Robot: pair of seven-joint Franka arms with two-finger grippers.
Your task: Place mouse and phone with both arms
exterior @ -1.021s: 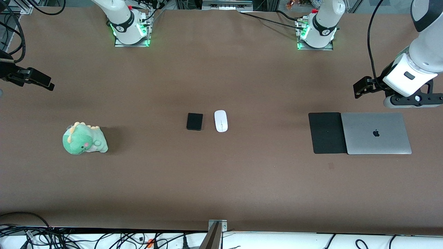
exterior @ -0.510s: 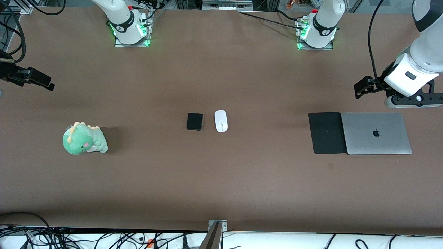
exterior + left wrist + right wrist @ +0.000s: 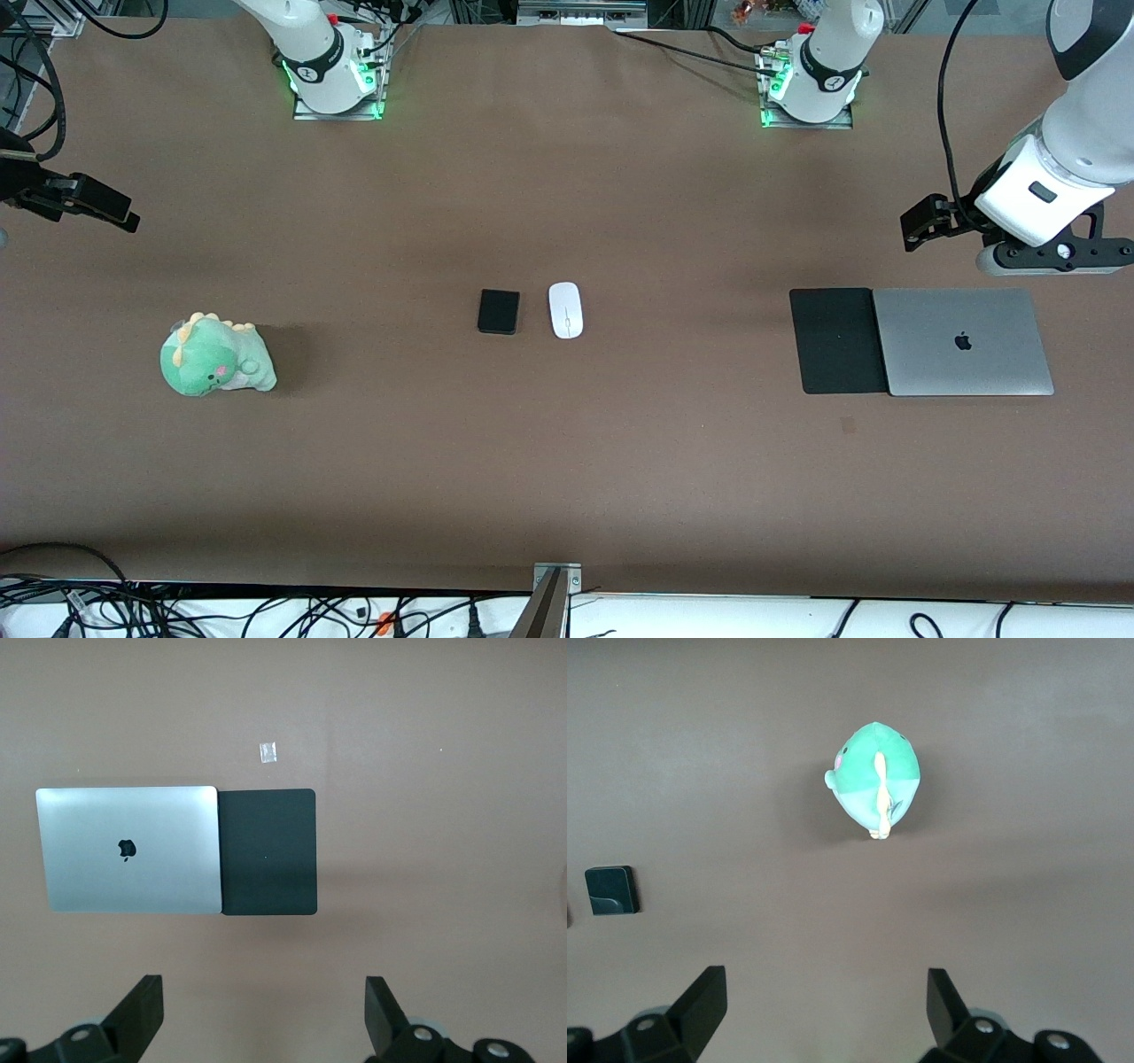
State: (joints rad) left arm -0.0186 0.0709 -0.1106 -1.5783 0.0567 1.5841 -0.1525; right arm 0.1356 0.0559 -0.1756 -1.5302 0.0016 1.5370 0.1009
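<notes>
The white mouse point(image 3: 565, 310) and the black phone point(image 3: 499, 311) lie side by side at the table's middle, the phone toward the right arm's end. The phone also shows at the edge of the right wrist view point(image 3: 611, 889). My left gripper point(image 3: 926, 223) hangs high over bare table by the laptop; its jaws stand wide open and empty in the left wrist view point(image 3: 261, 1010). My right gripper point(image 3: 93, 204) hangs high over bare table at the right arm's end, open and empty point(image 3: 824, 1001). Both grippers are well away from the mouse and phone.
A closed silver laptop point(image 3: 964, 341) lies at the left arm's end with a black mouse pad point(image 3: 837, 340) touching its side toward the table's middle. A green plush dinosaur point(image 3: 217, 354) sits at the right arm's end. Cables run along the table's near edge point(image 3: 266, 611).
The left arm's hand has not moved, still high over the table by the laptop. The right arm, mouse and phone have not moved.
</notes>
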